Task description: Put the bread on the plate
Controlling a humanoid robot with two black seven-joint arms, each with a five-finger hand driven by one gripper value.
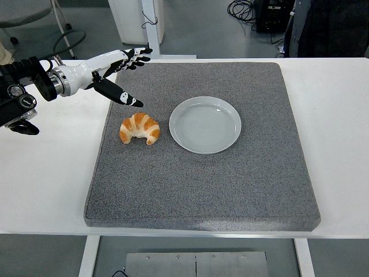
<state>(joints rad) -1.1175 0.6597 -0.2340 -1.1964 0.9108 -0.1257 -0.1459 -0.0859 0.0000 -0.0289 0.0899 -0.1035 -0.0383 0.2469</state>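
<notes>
A golden croissant (139, 128) lies on the grey mat (202, 179), just left of a round pale grey plate (204, 124), which holds nothing. My left hand (124, 72) comes in from the left edge and hovers above and behind the croissant, not touching it. Its fingers are spread open and the thumb (122, 95) points down toward the croissant. It holds nothing. The right arm is out of view.
The mat covers most of the white table (340, 115). A person in dark clothing (328, 26) stands at the top right behind the table. Cables and a white post show on the floor beyond.
</notes>
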